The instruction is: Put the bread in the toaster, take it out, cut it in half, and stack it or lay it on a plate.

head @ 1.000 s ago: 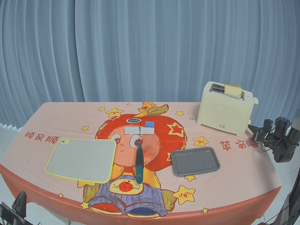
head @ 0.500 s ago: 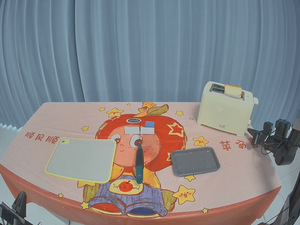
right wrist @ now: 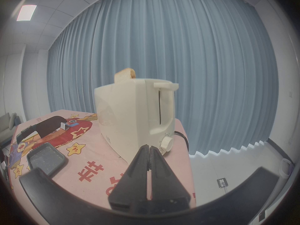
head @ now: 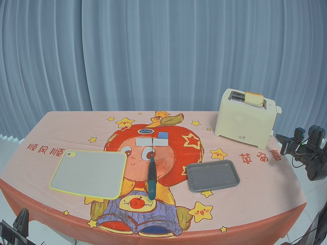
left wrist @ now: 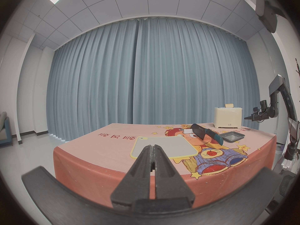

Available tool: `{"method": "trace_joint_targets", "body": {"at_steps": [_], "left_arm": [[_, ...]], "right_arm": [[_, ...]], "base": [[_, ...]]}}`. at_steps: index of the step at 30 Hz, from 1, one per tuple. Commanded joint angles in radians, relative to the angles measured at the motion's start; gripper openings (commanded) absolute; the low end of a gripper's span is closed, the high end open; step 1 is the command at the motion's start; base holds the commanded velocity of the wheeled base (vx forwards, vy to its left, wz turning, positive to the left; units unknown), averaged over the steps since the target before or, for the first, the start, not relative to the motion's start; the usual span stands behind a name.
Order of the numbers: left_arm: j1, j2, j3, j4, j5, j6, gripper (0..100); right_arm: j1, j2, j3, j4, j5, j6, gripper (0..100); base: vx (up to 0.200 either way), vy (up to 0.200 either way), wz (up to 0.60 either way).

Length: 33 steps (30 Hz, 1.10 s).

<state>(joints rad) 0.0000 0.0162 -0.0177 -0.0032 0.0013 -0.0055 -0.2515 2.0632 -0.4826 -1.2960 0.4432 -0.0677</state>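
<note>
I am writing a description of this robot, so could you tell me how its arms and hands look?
The left hand and the right hand each have two matte black, wedge-shaped fingers tapering to narrow tips. The right arm is black near the wrist, with loose black cables and a small green light; farther up, its links are grey.

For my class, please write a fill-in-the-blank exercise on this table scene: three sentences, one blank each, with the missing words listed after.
1. The bread sticks up from a slot of the ____.
2. The knife lies between the cutting board and the grey ____.
3. The left pincer and the right pincer are both ____, holding nothing.

Missing words: toaster; tray; shut.
</note>
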Motion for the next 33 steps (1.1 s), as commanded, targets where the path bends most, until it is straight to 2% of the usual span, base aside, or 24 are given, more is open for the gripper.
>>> {"method": "trace_joint_targets", "body": {"at_steps": [1,7,18,23,33], "left_arm": [[0.0,-0.016,0.018,0.0,0.0,-0.001,0],[0.0,-0.016,0.018,-0.001,0.0,-0.001,0],[0.0,-0.016,0.018,0.0,0.0,-0.001,0],[0.0,-0.016,0.018,0.0,0.0,-0.001,0],[0.0,-0.016,0.018,0.0,0.0,-0.001,0]], "right_arm": [[-0.006,-0.098,0.041,0.009,0.0,-0.02,0],[-0.008,-0.221,0.076,0.017,0.0,-0.026,0],[-0.008,-0.325,0.062,0.047,0.002,-0.026,0],[-0.022,-0.324,-0.008,0.044,0.003,-0.018,0],[-0.04,-0.262,-0.077,0.026,0.019,0.005,0]], "base": [[0.0,0.0,0.0],[0.0,0.0,0.0],[0.0,0.0,0.0],[0.0,0.0,0.0],[0.0,0.0,0.0]]}}
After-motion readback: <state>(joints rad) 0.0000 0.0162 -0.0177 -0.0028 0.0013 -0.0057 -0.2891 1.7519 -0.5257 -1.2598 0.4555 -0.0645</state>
